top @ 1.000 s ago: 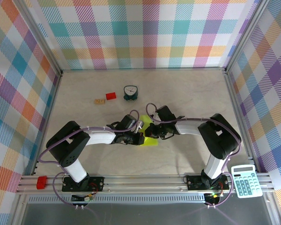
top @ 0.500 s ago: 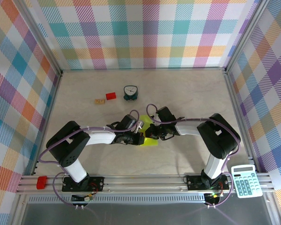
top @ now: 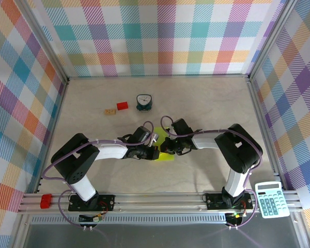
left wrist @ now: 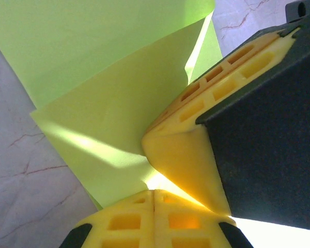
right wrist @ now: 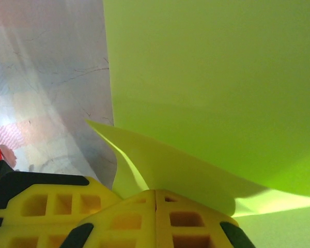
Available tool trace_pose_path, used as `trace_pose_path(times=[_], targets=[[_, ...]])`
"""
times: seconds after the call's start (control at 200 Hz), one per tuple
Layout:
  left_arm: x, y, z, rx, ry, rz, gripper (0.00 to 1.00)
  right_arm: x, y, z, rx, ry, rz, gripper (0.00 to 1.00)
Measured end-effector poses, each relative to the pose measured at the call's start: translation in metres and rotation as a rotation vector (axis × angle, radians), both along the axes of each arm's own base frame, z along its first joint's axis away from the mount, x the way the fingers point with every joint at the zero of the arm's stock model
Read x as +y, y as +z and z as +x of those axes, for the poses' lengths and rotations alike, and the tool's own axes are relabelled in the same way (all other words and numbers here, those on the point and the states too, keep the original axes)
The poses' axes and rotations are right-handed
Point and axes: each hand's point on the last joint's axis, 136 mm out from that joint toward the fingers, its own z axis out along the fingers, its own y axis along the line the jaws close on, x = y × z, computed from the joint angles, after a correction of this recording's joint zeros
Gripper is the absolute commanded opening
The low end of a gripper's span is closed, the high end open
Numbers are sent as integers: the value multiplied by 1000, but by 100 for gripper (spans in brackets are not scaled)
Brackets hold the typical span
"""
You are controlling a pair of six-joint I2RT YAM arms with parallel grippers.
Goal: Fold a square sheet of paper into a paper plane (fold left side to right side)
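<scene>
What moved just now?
The right tool barely moved, staying close to the left tool, over the green paper. Both tools stayed shut. The clock and red block didn't move.

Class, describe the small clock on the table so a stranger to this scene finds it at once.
From the plaid back wall, come down to the far half of the table. Just left of centre, three small things sit in a loose row; the clock is the rightmost. It alone is teal with a round white face, while the red block and tan block are flat bricks.
</scene>
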Motion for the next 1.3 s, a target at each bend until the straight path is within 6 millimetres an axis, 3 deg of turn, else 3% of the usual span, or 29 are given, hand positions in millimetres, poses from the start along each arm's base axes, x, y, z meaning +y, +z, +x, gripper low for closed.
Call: trace_pose_path(times=[0.56, 1.3], targets=[[-1, 0, 1, -17, 2, -20, 0, -10, 0, 8, -19, 10, -28, 0], [-2, 0, 2, -22, 8, -32, 0, -71, 1, 62, -37, -137, -51, 0]])
